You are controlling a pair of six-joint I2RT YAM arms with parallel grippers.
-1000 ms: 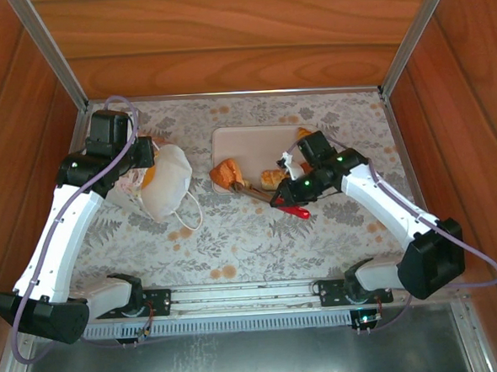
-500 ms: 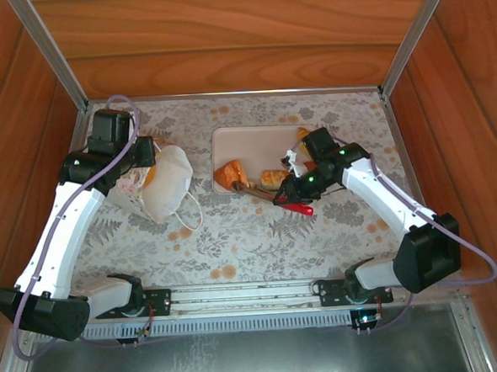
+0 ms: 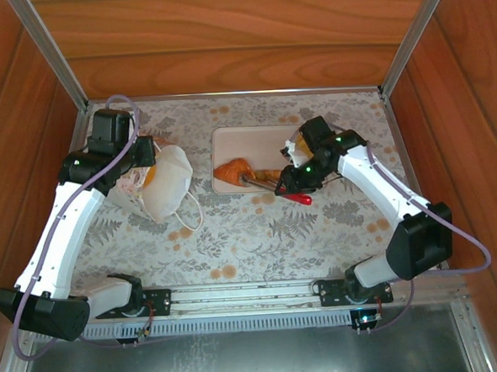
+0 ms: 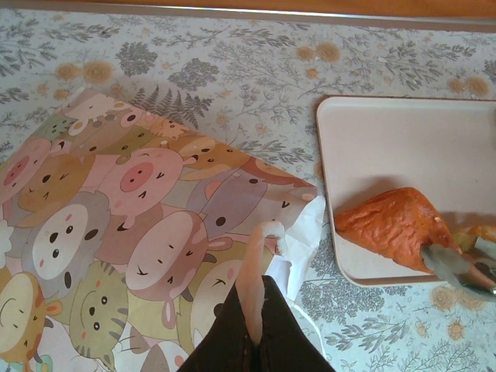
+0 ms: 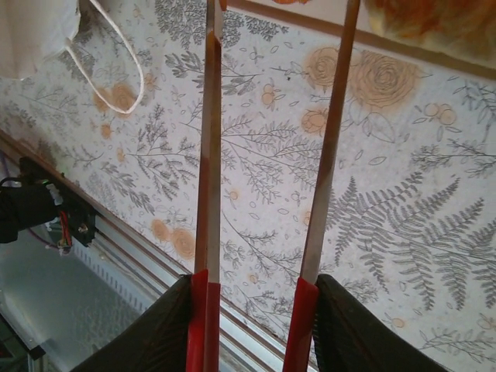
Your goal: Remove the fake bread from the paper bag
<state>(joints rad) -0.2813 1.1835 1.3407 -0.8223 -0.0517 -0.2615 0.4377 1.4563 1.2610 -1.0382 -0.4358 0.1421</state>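
Floral desk (image 3: pixel 235 237) from above: paper bag (image 3: pixel 166 184) lies left, croissant (image 3: pixel 233 168) on the beige tray (image 3: pixel 254 135), my right end effector (image 3: pixel 283 191) at its edge. Left wrist: my left end effector (image 4: pixel 256 310) pinches the paper bag's rim. Right wrist: fingers (image 5: pixel 209 155) holding the red-handled tongs above the desk.

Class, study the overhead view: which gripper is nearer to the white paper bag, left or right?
Left. The left gripper is closed on the paper bag at its edge. The right gripper is holding the red-handled tongs and well off to the bag's right, at the tray.
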